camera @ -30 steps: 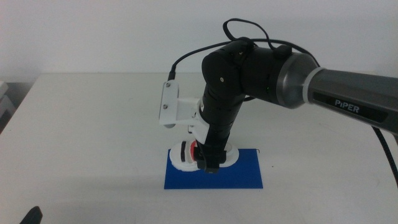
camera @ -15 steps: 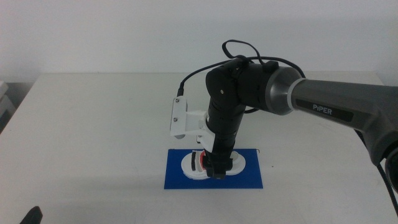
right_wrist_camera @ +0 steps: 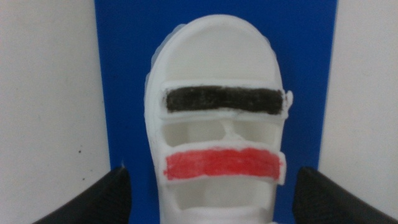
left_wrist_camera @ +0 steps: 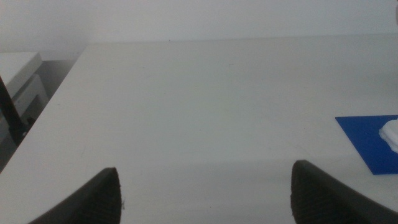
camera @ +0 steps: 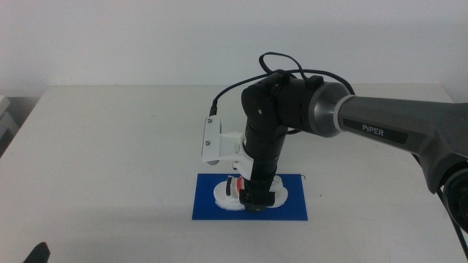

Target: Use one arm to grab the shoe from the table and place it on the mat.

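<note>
The white shoe (camera: 225, 194), with a black and a red strap, lies on the dark-blue mat (camera: 292, 209) near the table's (camera: 110, 146) front middle. The right arm (camera: 380, 124) reaches down from the right. Its gripper (camera: 254, 203) is low over the shoe. In the right wrist view the shoe (right_wrist_camera: 217, 134) lies flat on the mat (right_wrist_camera: 124, 74), and the right gripper (right_wrist_camera: 211, 186) has its jaws wide apart, one on each side, with a strip of blue showing beside each. The left gripper (left_wrist_camera: 205, 186) is open and empty near the front left edge.
The left wrist view shows the mat's corner (left_wrist_camera: 367, 140) and a bit of the shoe (left_wrist_camera: 392, 134) off to one side. A white mount (camera: 212, 140) sticks out from the right arm's wrist. Something white and grey stands past the table's left edge (left_wrist_camera: 22, 87).
The right arm has come down and shifted slightly right with the shoe, from just above the mat's back left part to resting on the mat. The left arm has not moved.
</note>
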Tool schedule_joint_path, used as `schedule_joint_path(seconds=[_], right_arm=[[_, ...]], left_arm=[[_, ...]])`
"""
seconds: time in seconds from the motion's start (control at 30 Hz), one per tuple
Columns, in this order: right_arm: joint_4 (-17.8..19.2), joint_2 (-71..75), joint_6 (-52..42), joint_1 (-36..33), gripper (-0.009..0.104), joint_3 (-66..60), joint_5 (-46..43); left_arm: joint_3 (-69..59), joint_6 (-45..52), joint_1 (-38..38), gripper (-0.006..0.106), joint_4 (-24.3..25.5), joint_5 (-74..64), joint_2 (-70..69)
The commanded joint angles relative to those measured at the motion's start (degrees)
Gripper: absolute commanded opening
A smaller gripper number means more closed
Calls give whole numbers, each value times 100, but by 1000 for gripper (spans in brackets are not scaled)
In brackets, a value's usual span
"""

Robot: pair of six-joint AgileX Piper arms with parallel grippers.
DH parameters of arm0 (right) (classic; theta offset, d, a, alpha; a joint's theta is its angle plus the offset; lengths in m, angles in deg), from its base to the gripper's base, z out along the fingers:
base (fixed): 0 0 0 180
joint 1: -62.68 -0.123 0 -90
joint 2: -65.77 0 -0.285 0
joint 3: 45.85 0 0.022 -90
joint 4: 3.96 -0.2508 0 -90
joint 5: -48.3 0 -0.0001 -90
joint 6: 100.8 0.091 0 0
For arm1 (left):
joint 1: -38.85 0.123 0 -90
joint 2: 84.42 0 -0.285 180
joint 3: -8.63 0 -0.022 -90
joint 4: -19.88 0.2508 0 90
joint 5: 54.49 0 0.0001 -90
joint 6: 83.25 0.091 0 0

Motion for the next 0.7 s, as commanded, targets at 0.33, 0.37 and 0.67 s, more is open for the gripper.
schedule_joint_path(seconds=[0.33,0.37,0.67], right_arm=[[-582,2393,1659,483,92,-884,-791],[-563,2675,1841,609,92,-1229,-1073],[-17,5492,3896,1598,85,-3397,-1612]], left_arm=[[-40,-26,-24,94,-45,458,-76],[-40,-26,-24,94,-45,458,-76],[-40,-26,-24,94,-45,458,-76]])
